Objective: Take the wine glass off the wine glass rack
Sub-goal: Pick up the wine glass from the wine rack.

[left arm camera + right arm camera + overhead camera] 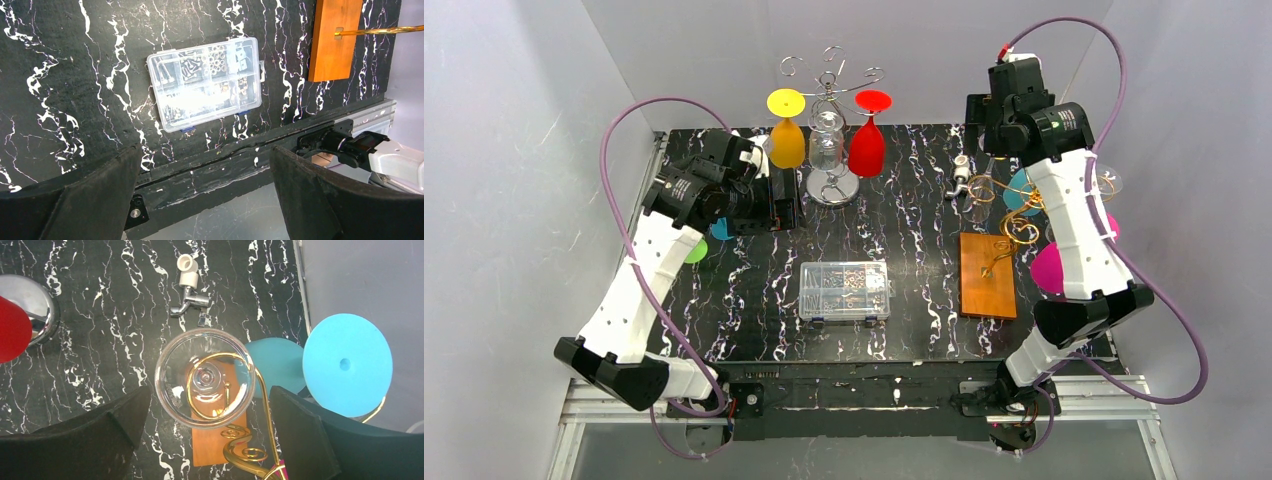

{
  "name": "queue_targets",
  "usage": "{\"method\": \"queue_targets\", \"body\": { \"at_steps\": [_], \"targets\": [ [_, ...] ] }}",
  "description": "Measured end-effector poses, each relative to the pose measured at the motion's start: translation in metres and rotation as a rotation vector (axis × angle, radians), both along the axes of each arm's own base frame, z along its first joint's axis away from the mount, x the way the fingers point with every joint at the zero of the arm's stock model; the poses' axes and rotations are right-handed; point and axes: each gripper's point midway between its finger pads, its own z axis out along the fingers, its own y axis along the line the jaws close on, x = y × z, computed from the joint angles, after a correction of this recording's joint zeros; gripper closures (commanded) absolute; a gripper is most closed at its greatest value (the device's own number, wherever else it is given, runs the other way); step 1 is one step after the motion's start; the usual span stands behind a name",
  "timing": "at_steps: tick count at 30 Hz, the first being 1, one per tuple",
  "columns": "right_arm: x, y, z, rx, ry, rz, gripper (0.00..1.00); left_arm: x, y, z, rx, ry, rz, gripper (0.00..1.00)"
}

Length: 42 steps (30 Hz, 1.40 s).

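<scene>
A clear wine glass [172, 385] hangs upside down on a gold wire arm of the wine glass rack [245, 452], which stands on a wooden base [987, 275] at the right. My right gripper [210, 392] is open directly above that glass, one finger on each side and neither touching it. A teal glass [277, 365] with a blue foot [347, 365] hangs beside it, and a pink glass [1049, 268] hangs on the same rack [1014, 225]. My left gripper [204, 155] is open and empty at the left [769, 215], facing the table's near edge.
A silver rack [829, 75] at the back centre carries a yellow glass [786, 140], a clear glass [827, 140] and a red glass [867, 145]. A clear plastic parts box [844, 290] lies mid-table. A small faucet piece [961, 178] lies next to the gold rack.
</scene>
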Motion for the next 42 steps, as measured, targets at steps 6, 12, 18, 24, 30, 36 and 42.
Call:
{"method": "queue_targets", "body": {
  "at_steps": [6, 12, 18, 24, 30, 36, 42],
  "targets": [
    [0.001, 0.003, -0.003, 0.008, 0.006, 0.009, 0.02, 0.001, -0.001, -0.002, 0.000, 0.007, 0.003, 0.02],
    [0.003, 0.001, -0.007, 0.014, 0.014, 0.007, 0.14, 0.001, -0.001, -0.002, 0.000, 0.007, 0.003, 0.02],
    [0.005, 0.003, -0.007, 0.026, 0.009, 0.013, 0.26, 0.000, -0.002, -0.001, -0.001, 0.008, -0.001, 0.02],
    [0.005, 0.003, -0.007, 0.028, 0.009, 0.015, 0.37, 0.001, -0.003, -0.001, -0.005, 0.004, 0.002, 0.02],
    [0.004, 0.004, -0.005, 0.030, 0.010, 0.017, 0.44, 0.003, -0.004, 0.000, -0.010, -0.001, 0.002, 0.02],
    [0.006, 0.006, 0.002, 0.043, 0.000, 0.023, 0.47, 0.002, -0.006, -0.002, -0.008, 0.002, -0.003, 0.02],
    [0.006, 0.007, 0.006, 0.050, -0.010, 0.026, 0.48, 0.001, -0.006, -0.004, -0.006, 0.006, -0.003, 0.02]
  ]
}}
